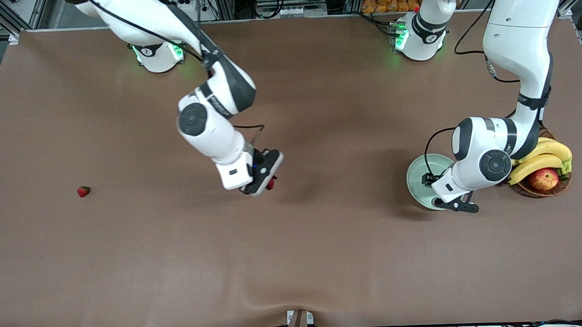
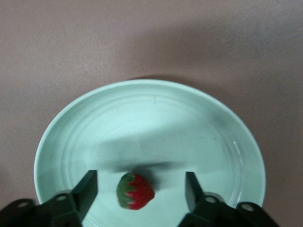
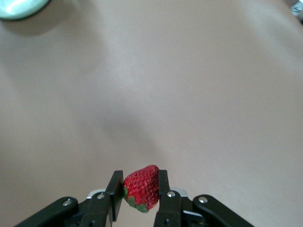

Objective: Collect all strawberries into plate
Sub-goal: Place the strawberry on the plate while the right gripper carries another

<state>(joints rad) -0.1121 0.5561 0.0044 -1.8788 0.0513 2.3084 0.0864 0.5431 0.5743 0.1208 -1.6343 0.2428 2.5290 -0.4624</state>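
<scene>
Left hand point(image 2: 141, 189) spread over plate point(image 2: 85, 123); right hand point(image 3: 141, 191) pinches strawberry point(image 3: 142, 187).

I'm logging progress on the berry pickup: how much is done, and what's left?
Done: one small red strawberry lies in the pale mint-green round plate, between the open fingers of the left end effector over it. In hand: the right end effector, over the bare brown table middle, is shut on a second strawberry. Left: a third strawberry lies on the table toward the right arm's end.
</scene>
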